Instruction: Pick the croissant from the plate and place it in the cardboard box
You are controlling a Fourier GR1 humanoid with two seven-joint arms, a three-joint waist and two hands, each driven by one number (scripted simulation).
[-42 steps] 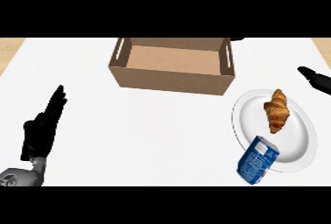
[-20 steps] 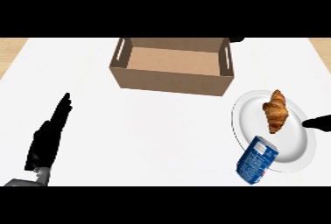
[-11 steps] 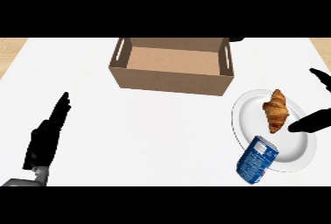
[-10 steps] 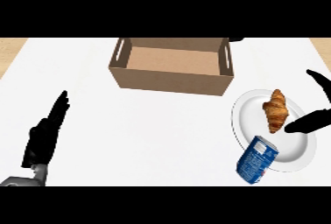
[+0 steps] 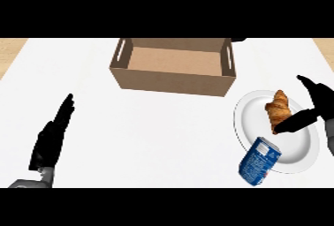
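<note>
A brown croissant (image 5: 278, 108) lies on the upper part of a white plate (image 5: 295, 145) at the right. An open cardboard box (image 5: 175, 65) stands at the top centre, nothing showing inside it. My right hand (image 5: 316, 106) comes in from the right edge, open. Its thumb reaches to the croissant's lower end and its fingers stand just right of the croissant's top. My left hand (image 5: 52, 137) rests open at the lower left, fingers straight and pointing up, far from both.
A blue can (image 5: 259, 160) lies on the plate's lower left rim, overhanging it. The white counter (image 5: 157, 132) spreads between the box, the plate and my left hand. A dark object (image 5: 238, 39) shows at the box's far right corner.
My right hand has moved in from the right edge over the plate, so that its thumb and fingers now flank the croissant. The left hand has hardly shifted.
</note>
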